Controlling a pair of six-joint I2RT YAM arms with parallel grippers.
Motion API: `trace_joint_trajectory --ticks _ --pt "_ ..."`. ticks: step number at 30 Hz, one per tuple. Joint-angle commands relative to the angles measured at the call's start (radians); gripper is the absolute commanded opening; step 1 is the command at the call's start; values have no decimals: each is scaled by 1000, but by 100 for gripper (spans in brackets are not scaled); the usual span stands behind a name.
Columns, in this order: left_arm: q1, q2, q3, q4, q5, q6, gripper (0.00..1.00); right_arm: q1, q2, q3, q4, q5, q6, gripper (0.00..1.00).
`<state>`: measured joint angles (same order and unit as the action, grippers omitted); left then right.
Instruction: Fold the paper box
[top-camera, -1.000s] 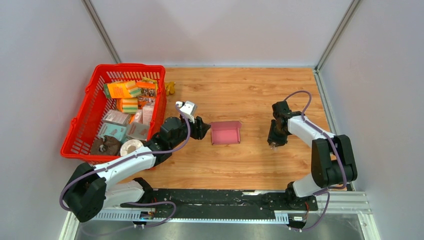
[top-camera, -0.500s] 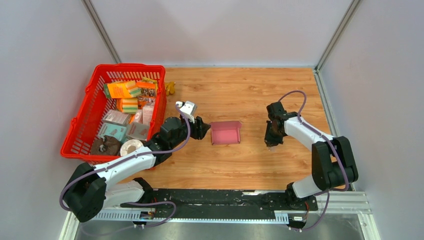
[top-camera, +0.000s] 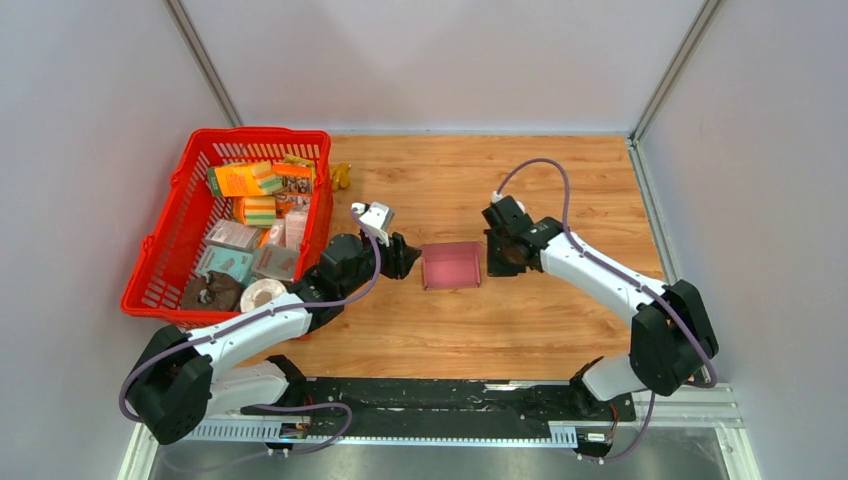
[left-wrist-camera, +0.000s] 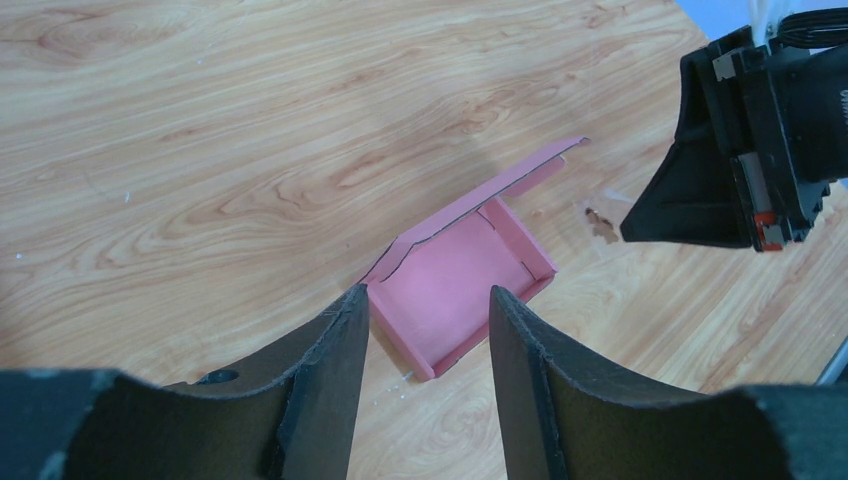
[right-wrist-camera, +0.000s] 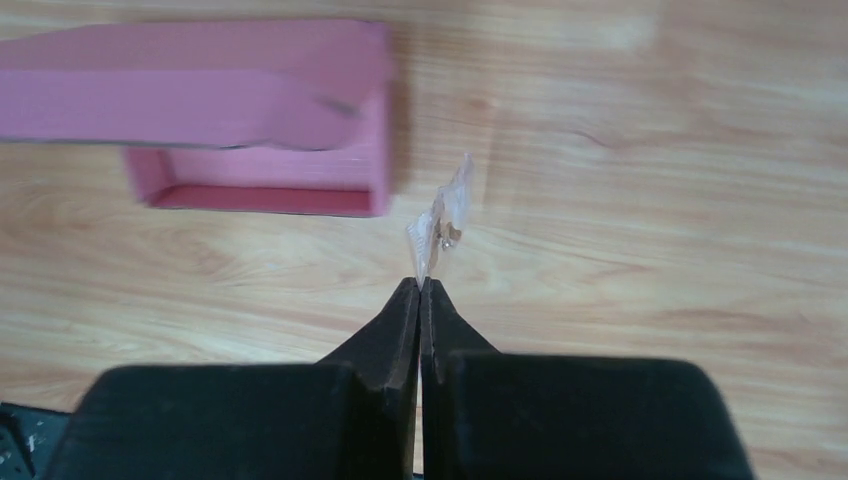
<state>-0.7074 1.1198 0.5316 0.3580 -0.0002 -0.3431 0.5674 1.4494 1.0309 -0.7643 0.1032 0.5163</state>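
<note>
The pink paper box (top-camera: 451, 266) lies on the wooden table as a shallow open tray with one long flap standing along its far side. It also shows in the left wrist view (left-wrist-camera: 455, 290) and the right wrist view (right-wrist-camera: 250, 110). My left gripper (top-camera: 408, 258) is open, its tips (left-wrist-camera: 426, 292) right at the box's left end, empty. My right gripper (top-camera: 497, 258) is close by the box's right end. Its jaws (right-wrist-camera: 420, 284) are shut on a small clear scrap (right-wrist-camera: 440, 225) that sticks out of the tips.
A red plastic basket (top-camera: 160, 260) holding several printed packages and a tape roll stands at the left. A small yellow object (top-camera: 341, 176) lies by its far right corner. Grey walls enclose the table on the left, back and right.
My right arm has swung left from the table's right side up to the box's right end. The left arm and the box have not moved.
</note>
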Motion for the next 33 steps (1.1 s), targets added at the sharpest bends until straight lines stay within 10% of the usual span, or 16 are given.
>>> trace_joint_trajectory --ticks 1,12,17,23,33 --pt "0 -23 -8 41 5 -5 56 92 -6 72 95 65 37 2" --pt "-1 -29 -12 38 5 -5 55 281 267 331 2 338 18 2" --pt "0 -26 -10 35 3 1 55 299 341 390 -43 368 22 35" --pt "0 -5 -2 38 3 6 60 299 217 275 34 288 -15 61" --pt "-4 118 65 15 75 13 62 73 -150 -83 316 -36 -16 65"
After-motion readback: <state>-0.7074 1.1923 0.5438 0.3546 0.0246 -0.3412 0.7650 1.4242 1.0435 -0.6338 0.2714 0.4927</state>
